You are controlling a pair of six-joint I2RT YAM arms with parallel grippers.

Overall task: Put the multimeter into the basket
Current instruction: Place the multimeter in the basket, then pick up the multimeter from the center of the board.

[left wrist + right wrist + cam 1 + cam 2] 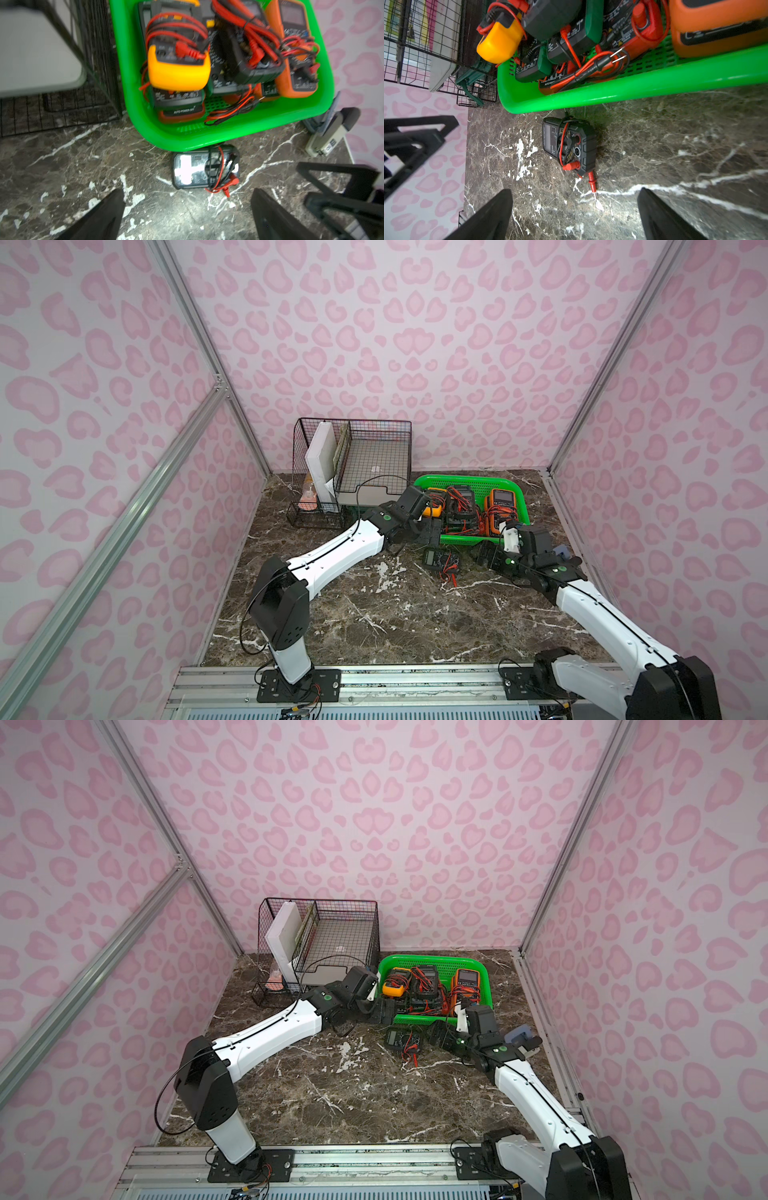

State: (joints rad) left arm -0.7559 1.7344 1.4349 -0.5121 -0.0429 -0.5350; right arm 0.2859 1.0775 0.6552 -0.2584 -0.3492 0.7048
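A small black multimeter with red and black leads wrapped round it lies flat on the marble table, just in front of the bright green basket. In both wrist views the multimeter sits close to the basket's near rim. My left gripper hovers open to its left by the basket's corner. My right gripper hovers open to its right. Neither holds anything.
Several other meters, among them a yellow one and an orange one, fill the basket with tangled leads. A black wire-mesh organizer with a white box stands left of the basket. A grey-white device lies by the right wall.
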